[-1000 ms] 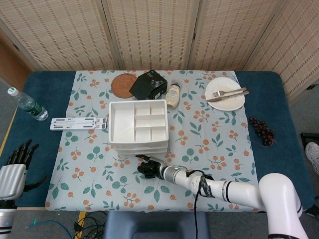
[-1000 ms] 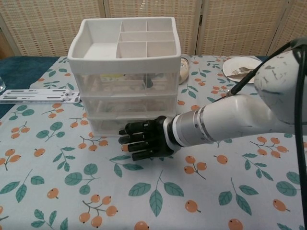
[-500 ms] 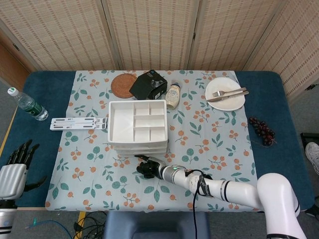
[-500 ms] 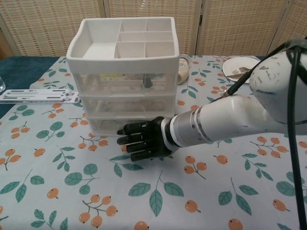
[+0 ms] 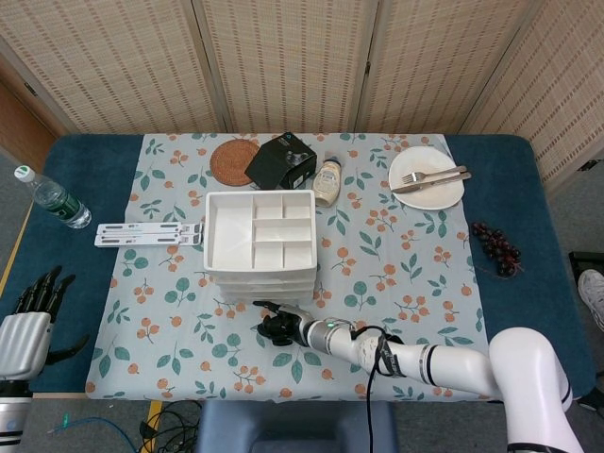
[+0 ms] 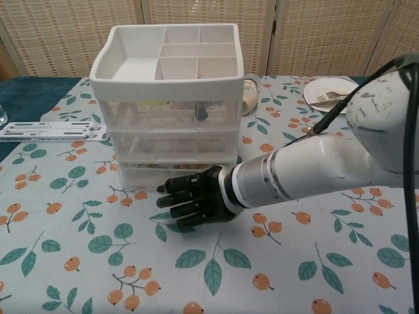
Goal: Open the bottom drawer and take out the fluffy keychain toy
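The right hand [image 6: 193,201] sits low at the front of the drawer unit [image 6: 171,98], fingers [image 6: 171,196] curled at its bottom edge, forearm stretching right; the left hand [image 5: 28,316] hangs far left of it, fingers spread

Right hand [image 6: 193,203] at bottom drawer [image 6: 171,173] of drawer unit [image 6: 169,104].
Black fingers curled at drawer front, low over patterned surface [image 6: 78,255]; grip on handle can't be told. Plate w/ fork [image 6: 327,91] far right, jar [image 6: 249,96] behind unit.
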Robot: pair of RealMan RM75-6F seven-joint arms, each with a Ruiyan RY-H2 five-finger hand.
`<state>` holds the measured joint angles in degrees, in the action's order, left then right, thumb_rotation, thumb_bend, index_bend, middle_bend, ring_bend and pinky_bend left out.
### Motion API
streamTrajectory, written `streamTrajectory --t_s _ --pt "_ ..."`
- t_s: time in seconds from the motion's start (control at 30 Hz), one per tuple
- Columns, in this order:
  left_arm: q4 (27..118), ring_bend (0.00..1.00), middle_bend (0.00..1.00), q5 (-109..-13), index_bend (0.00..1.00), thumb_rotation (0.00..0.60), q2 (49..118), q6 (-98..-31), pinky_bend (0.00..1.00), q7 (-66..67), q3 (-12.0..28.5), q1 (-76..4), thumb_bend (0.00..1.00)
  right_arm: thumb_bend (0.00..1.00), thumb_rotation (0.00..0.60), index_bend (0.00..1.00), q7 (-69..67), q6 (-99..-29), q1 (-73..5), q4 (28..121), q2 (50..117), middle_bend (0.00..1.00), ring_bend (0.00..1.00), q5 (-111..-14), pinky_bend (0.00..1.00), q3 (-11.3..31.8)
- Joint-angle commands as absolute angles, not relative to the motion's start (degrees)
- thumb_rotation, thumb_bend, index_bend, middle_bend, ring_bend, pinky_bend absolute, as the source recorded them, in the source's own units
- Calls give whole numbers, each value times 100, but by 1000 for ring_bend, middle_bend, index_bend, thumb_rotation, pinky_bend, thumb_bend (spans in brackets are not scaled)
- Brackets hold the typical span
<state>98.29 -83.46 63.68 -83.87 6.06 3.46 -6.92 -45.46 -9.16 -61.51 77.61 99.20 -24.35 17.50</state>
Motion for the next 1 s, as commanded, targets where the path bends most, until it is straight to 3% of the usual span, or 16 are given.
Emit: streamTrajectory --t_s 0.03,0.73,1.0 --pt "9832 29 0 -8352 95 600 6367 -8393 115 604 342 -687 190 924 600 0 -4517 -935 -6138 7821 9895 780 1000 -2447 1000 1727" --pt "9835 29 0 -8409 95 600 6352 -8464 115 561 318 -638 190 924 600 0 -4234 -1118 -5907 8534 9669 777 1000 -2697 1000 1649" --pt "9832 29 0 -8435 95 600 6357 -8450 115 555 323 -656 189 923 600 0 -3155 -2492 -5506 9770 9149 768 1000 -3762 1000 1352"
